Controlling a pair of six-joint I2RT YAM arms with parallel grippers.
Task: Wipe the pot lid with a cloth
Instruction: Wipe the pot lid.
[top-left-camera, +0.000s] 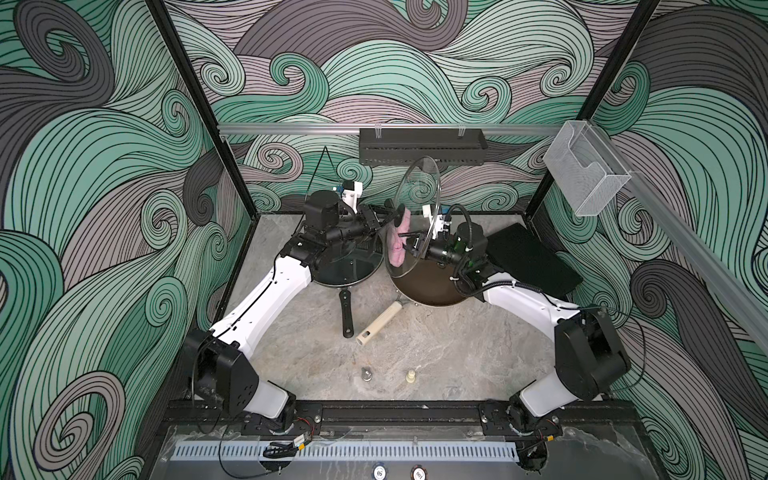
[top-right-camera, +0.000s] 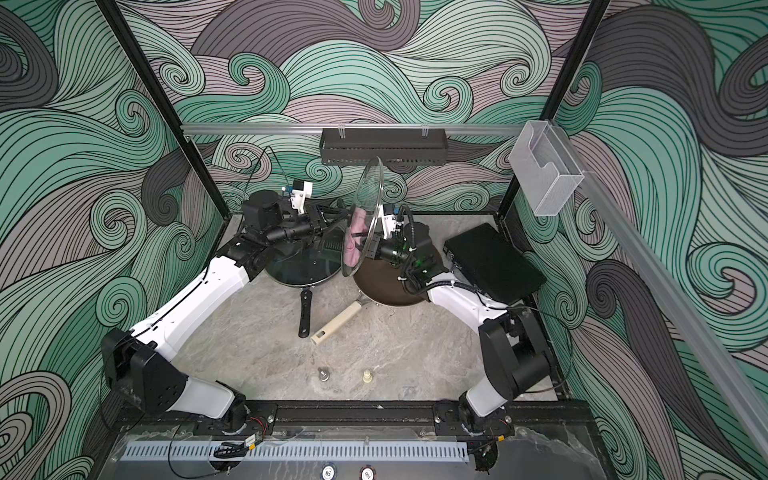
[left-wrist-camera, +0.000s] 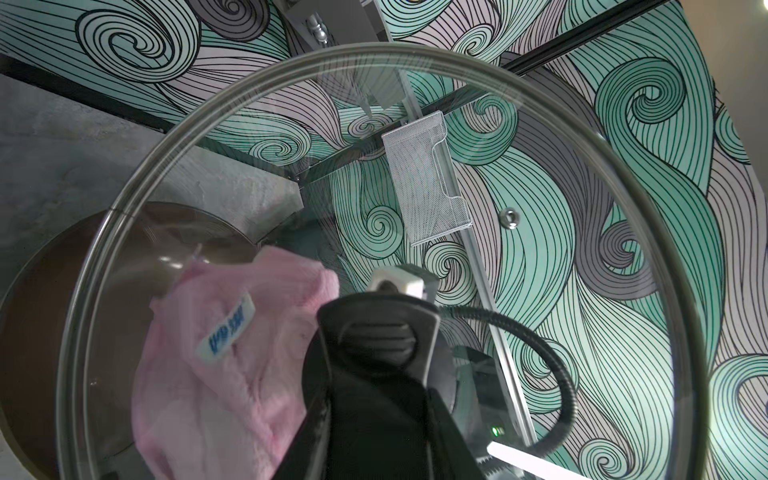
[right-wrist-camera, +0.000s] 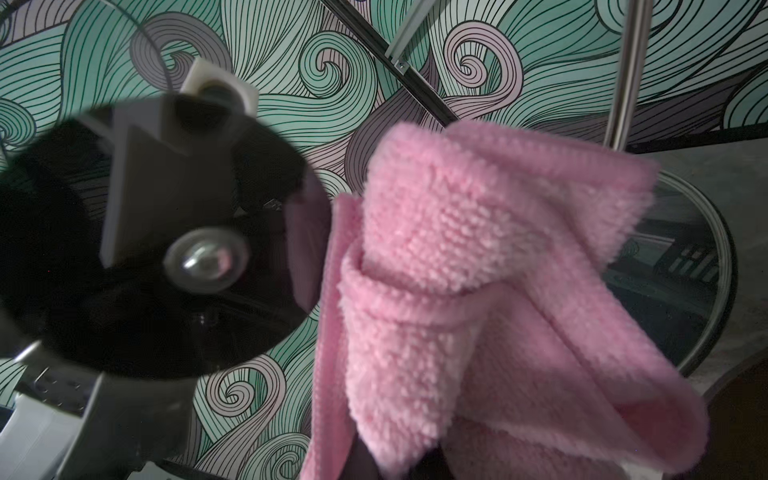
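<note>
The glass pot lid stands almost on edge in the air above the brown pan. My left gripper is shut on the lid's black knob. Against the glass face opposite the knob lies the bunched pink cloth, its blue tag showing through the glass. My right gripper is shut on the cloth, and its fingers are mostly buried in the folds. In the right wrist view the knob's screw shows beside the cloth.
Under my left arm sits a black pan with its own glass lid, handle pointing forward. The brown pan's cream handle lies beside it. A black mat is at the right, two small knobs near the front, and a black rack on the back rail.
</note>
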